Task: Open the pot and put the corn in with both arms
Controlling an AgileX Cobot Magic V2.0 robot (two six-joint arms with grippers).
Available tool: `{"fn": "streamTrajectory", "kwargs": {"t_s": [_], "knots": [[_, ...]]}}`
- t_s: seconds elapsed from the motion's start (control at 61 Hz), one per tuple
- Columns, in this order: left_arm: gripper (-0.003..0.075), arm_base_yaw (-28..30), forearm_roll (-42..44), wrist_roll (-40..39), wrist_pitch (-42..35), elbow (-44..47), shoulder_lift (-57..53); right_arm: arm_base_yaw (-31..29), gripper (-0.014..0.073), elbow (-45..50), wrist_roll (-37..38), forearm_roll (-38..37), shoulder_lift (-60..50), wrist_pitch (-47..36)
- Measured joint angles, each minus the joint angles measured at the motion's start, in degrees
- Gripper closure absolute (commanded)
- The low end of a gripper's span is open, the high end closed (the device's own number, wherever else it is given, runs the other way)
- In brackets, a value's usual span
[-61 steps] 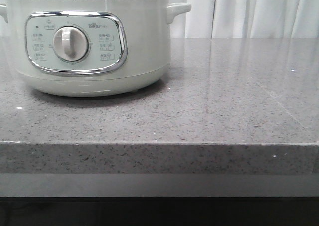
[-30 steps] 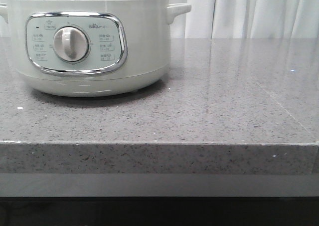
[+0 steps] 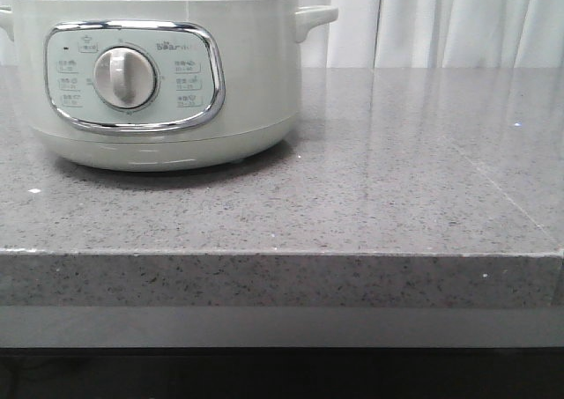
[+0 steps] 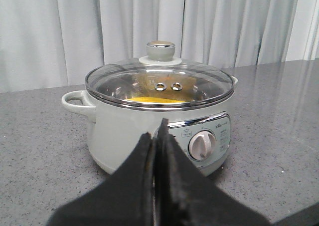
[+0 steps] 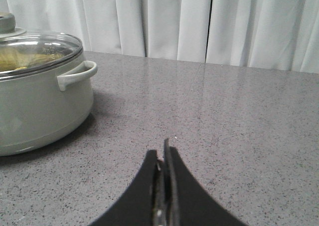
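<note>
The pale grey-green pot [image 3: 251,82] stands at the back left of the grey stone counter, its dial and chrome panel facing me. In the left wrist view the pot [image 4: 119,131] carries its glass lid [image 4: 199,84] with a round knob [image 4: 160,49]. Something yellow, apparently the corn [image 4: 149,100], shows inside through the glass. My left gripper [image 4: 157,128] is shut and empty, held back in front of the pot. My right gripper [image 5: 162,151] is shut and empty over bare counter, to the right of the pot [image 5: 35,116]. Neither gripper shows in the front view.
The counter [image 3: 397,179] stretches to the right of the pot, with its front edge [image 3: 282,254] near me. White curtains [image 5: 199,21] hang behind the counter. The pot's side handle [image 5: 75,74] sticks out toward the right arm.
</note>
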Motion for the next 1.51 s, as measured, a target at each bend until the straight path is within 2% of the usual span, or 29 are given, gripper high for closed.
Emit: {"fn": "streamTrajectory", "kwargs": {"t_s": [0.262, 0.393, 0.508, 0.77, 0.984, 1.164, 1.508], "knots": [[0.0738, 0.0, 0.1, 0.0, 0.0, 0.0, 0.0, 0.0, 0.0659, 0.0, 0.0, 0.0, 0.0, 0.0], [0.0738, 1.1, 4.2, -2.6, 0.1, 0.5, -0.1, 0.0, 0.0659, 0.0, 0.0, 0.0, 0.0, 0.0], [0.0738, 5.0, 6.1, -5.9, 0.1, 2.5, -1.7, 0.0, 0.0659, 0.0, 0.0, 0.0, 0.0, 0.0], [0.0738, 17.6, 6.6, -6.9, -0.1, 12.9, -6.9, 0.0, 0.0659, 0.0, 0.0, 0.0, 0.0, 0.0], [0.0738, 23.6, 5.5, -6.9, -0.7, 19.2, -6.9, 0.0, 0.0659, 0.0, 0.0, 0.0, 0.0, 0.0], [0.0738, 24.4, 4.7, -6.9, -4.5, 21.3, -6.9, 0.0, 0.0659, 0.0, 0.0, 0.0, 0.0, 0.0], [0.0738, 24.4, 3.9, -6.9, -5.3, 21.3, -6.9, 0.0, 0.0659, 0.0, 0.0, 0.0, 0.0, 0.1]]}}
